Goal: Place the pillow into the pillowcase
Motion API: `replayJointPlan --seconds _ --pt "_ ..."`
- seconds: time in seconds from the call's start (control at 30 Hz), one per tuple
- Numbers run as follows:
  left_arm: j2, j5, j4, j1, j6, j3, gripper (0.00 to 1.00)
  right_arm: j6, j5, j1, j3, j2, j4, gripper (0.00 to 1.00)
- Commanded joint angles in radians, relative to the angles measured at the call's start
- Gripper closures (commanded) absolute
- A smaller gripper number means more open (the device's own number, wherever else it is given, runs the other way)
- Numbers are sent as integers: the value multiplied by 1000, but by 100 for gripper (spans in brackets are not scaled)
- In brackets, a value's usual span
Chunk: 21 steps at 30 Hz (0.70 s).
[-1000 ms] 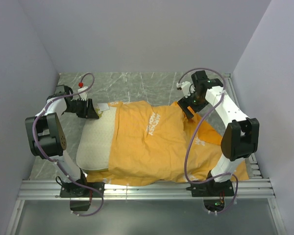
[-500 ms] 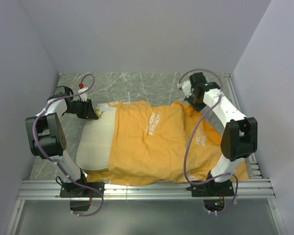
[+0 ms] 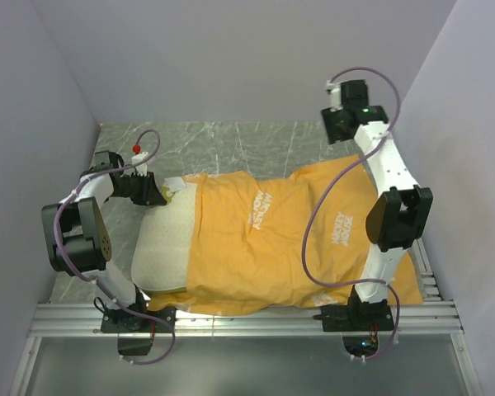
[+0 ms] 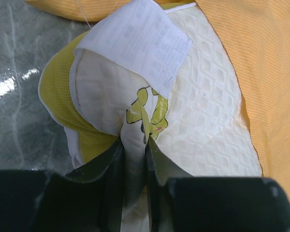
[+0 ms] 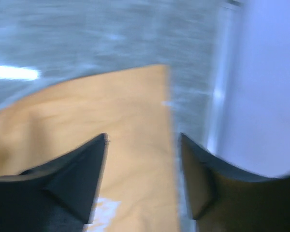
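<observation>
The cream quilted pillow (image 3: 161, 243) lies at the left, its right part inside the orange pillowcase (image 3: 272, 239), which spreads across to the right arm. My left gripper (image 3: 155, 192) is at the pillow's far left corner. In the left wrist view the pillow (image 4: 208, 111) shows its yellow edge and white tag (image 4: 140, 43), and my left gripper (image 4: 134, 145) is shut on a fold of that corner. My right gripper (image 3: 341, 130) is raised over the pillowcase's far right corner. In the blurred right wrist view my right gripper (image 5: 142, 137) is open and empty above the pillowcase (image 5: 87, 125).
The grey marble table (image 3: 247, 144) shows behind the bedding. Walls close in the left, back and right sides; the right wall (image 5: 266, 72) is close to the right gripper. An aluminium rail (image 3: 247, 318) with both arm bases runs along the near edge.
My right gripper let go of the pillowcase's far right corner and rose up and back, open. That side of the pillowcase dropped flatter. My left gripper tightened on the pillow corner.
</observation>
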Motion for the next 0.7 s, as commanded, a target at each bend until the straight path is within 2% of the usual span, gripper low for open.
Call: replayJointPlan --seconds 0.0,0.07,0.17,0.43,0.67 --pt "-58 34 -13 -16 -32 -43 75 130 -273 179 -55 -115 -76 38" --pt "-64 38 0 -21 -47 -49 75 163 -354 273 -112 -128 -62 40" --pt "-64 43 8 -41 -53 -63 75 219 -410 350 -114 -73 -48 40" --pt "-67 37 60 -76 -89 -104 75 365 -471 393 39 167 -42 38" --pt "-64 39 76 -87 -99 -109 74 413 -436 404 33 260 -24 37"
